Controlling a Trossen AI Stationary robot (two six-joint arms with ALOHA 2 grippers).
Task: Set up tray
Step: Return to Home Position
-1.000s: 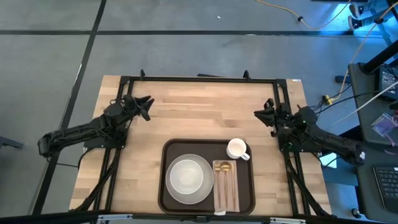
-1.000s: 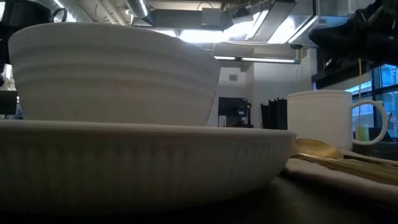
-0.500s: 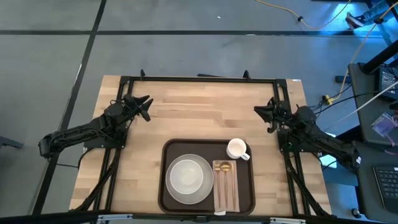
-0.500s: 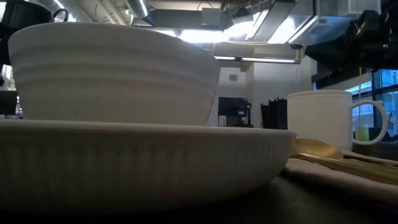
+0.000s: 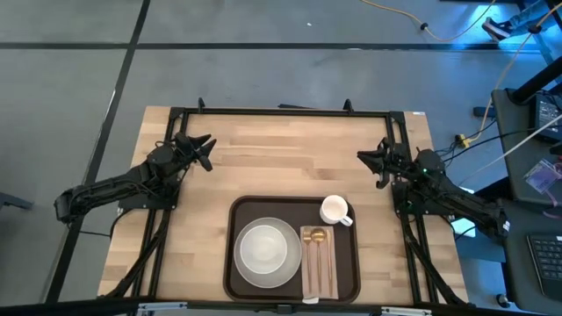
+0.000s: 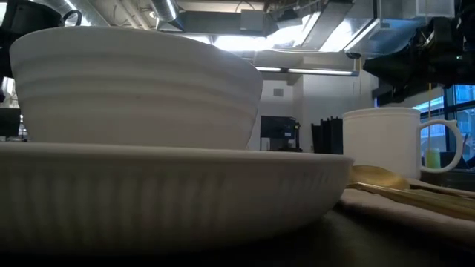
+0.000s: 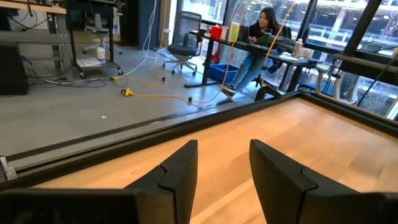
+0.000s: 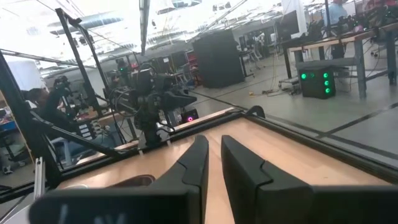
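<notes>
While on tray, bowl (white) near mug.

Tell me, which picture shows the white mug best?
The high view. From above you see the whole mug, handle included, standing in a corner of the tray. The low view shows the mug side-on with its handle, but the plate hides part of its base. Neither wrist view shows it.

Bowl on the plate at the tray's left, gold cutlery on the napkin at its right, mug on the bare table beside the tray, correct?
No: the high view shows the mug inside the tray, in its far right corner beyond the napkin. The rest stands.
</notes>
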